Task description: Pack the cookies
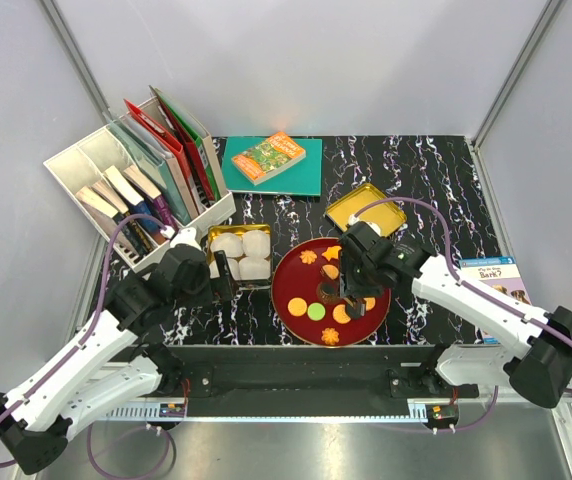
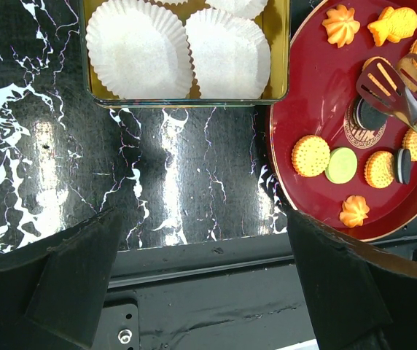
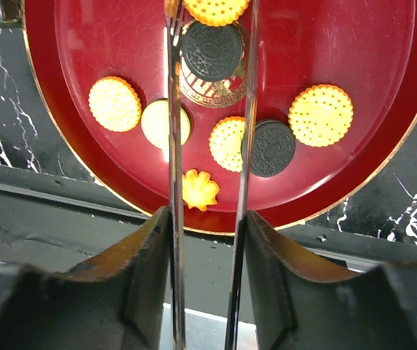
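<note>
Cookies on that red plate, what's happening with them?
The right arm's fingers hold silver metal tongs, whose tips reach to an orange round cookie just behind the dark brown one at the middle of the round red plate. Other cookies, orange, yellow and green, lie around it. The left arm's fingers hover open near a gold tin lined with white paper cups. The cups look empty, so packing seems barely begun.
</note>
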`<state>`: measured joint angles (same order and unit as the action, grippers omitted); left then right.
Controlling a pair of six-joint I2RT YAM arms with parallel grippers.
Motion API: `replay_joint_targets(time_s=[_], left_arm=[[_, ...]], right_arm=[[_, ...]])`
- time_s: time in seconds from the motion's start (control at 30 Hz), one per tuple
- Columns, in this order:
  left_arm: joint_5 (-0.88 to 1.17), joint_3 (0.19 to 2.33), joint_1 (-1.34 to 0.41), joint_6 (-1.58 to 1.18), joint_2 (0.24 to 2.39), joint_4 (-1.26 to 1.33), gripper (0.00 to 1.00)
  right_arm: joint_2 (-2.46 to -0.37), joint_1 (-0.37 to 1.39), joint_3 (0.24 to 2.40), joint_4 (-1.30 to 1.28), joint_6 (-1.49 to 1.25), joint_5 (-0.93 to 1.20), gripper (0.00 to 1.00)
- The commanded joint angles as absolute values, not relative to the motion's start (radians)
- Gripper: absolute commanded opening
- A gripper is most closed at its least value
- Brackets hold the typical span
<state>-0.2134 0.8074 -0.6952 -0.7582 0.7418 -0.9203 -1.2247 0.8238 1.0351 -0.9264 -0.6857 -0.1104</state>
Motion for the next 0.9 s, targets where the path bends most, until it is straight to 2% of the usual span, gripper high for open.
replay_joint_targets(time_s=[0.0, 0.23, 0.5, 0.63, 0.87], left_arm=[[-0.213, 0.808, -0.696, -0.758, 0.746, -0.897, 0.99], [-0.213, 0.808, -0.696, -0.756, 0.747, -0.894, 0.99], [-0.227, 0.818, -0.696, -0.756, 0.741, -0.896, 0.99], [-0.25, 0.854, -0.696, -0.752, 0.742, -0.903, 0.99], [-0.356, 0.91, -0.696, -0.791, 0.707, -0.974, 0.99]], right_arm=[[-1.229, 0.834, 1.042, -0.879, -0.686, -0.106, 0.45], [-1.224, 0.834, 1.071, -0.88, -0.683, -0.104, 0.35], [-1.219, 0.848, 1.291, -0.917, -0.661, -0.08, 0.27], [-1.302, 0.854, 1.425, -0.916, -0.626, -0.051, 0.22], [-1.465, 0.857, 1.509, -0.868, -0.548, -0.008, 0.17]])
